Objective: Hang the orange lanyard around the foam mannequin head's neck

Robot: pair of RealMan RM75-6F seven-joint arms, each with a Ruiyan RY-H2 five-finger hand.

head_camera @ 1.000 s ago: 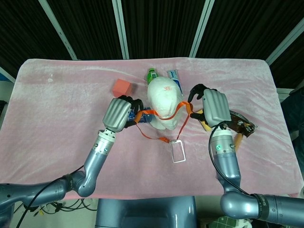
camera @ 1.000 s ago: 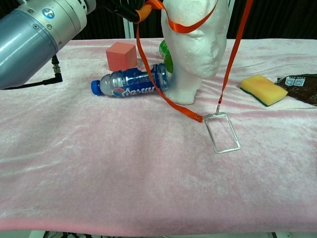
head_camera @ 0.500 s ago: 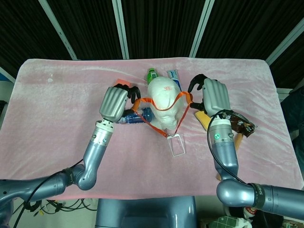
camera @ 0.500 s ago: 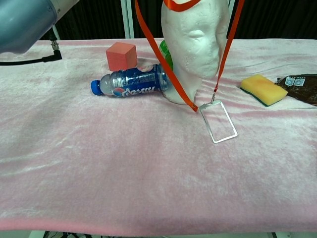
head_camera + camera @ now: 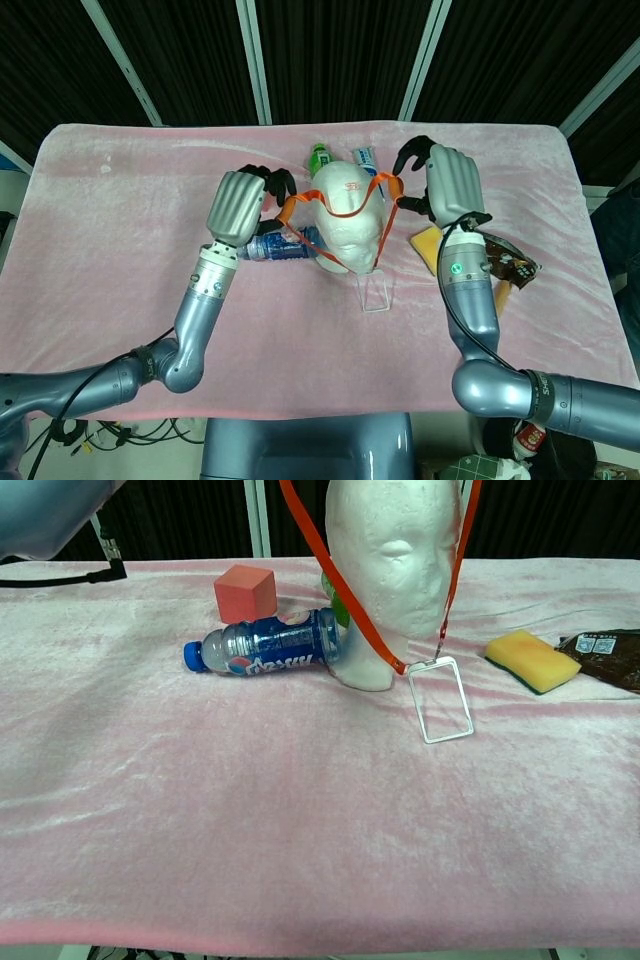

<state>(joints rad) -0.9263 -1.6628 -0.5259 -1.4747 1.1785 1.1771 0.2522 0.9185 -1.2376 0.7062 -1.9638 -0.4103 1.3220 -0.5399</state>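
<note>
Head view: from above I see both hands raised on either side of the foam head (image 5: 345, 215), with the orange lanyard (image 5: 335, 212) stretched between them across its top.
Left hand: my left hand (image 5: 237, 207) has its dark fingers curled round the lanyard's left side – it is holding the strap.
Right hand: my right hand (image 5: 449, 187) grips the strap's right end just beside the foam head.
Lanyard position: the loop lies over the crown and front of the head, not down at the neck; two strands run down the front to a clear badge holder (image 5: 440, 700).
Badge holder: in the chest view it hangs at the strands' meeting point with its lower end on the pink cloth (image 5: 300, 830), just in front of the head's base.
Hidden: the chest view cuts off the top of the foam head and both hands, so only the head camera shows the grips. Exact finger contact on the strap is hard to make out.
Bottle: a blue-labelled bottle (image 5: 265, 646) lies on its side, its bottom against the left of the head's base – I cannot tell how much is in it.
Behind the head: a green-capped bottle (image 5: 318, 156) and a tube (image 5: 366, 158), both mostly hidden.
Around: a red cube (image 5: 244, 592) behind the bottle; a yellow sponge (image 5: 533, 660) and a dark wrapper (image 5: 607, 653) to the right.
</note>
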